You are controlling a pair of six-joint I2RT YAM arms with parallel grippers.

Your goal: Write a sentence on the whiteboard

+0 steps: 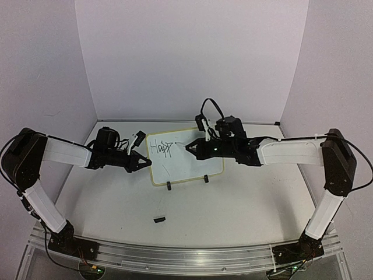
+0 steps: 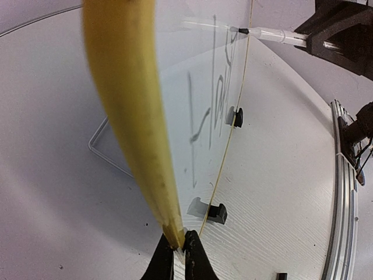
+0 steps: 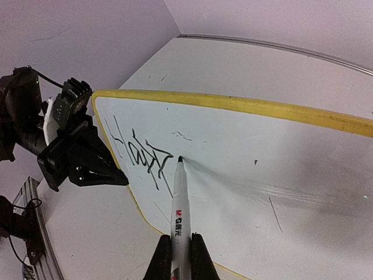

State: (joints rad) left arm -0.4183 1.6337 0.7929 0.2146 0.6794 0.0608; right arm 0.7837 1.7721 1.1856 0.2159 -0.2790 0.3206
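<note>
**Student:** What does the left claw (image 2: pixel 180 244) hold?

**Tutor:** The left claw is clenched on the pale yellow rim of the whiteboard (image 1: pixel 189 168). It grips the board's left edge, and in the left wrist view the two fingers pinch the rim end-on.

**Student:** And the right claw (image 3: pixel 179 245)?

**Tutor:** The right claw is clenched around a white marker (image 3: pixel 177 201). The barrel projects straight ahead from between the fingers. The black tip sits at the board's face and appears to touch it.

**Student:** Where is the writing (image 3: pixel 143 158) relative to the claws?

**Tutor:** The writing consists of thin black strokes reading "Happ", in a single line on the upper left part of the board. It lies between the two claws, just to the left of the marker tip held by the right claw. It begins a little inward from the rim that the left claw pinches. A few faint stray marks and smears lie on the board to the right of the tip.

**Student:** How does the board stand?

**Tutor:** The board stands on its lower edge on two small black clip feet (image 1: pixel 169 186), which rest on the white tabletop (image 1: pixel 233 216) below both claws. A small black piece (image 1: pixel 158 219) lies on the tabletop apart from the board, closer to the arm bases than either claw.
</note>
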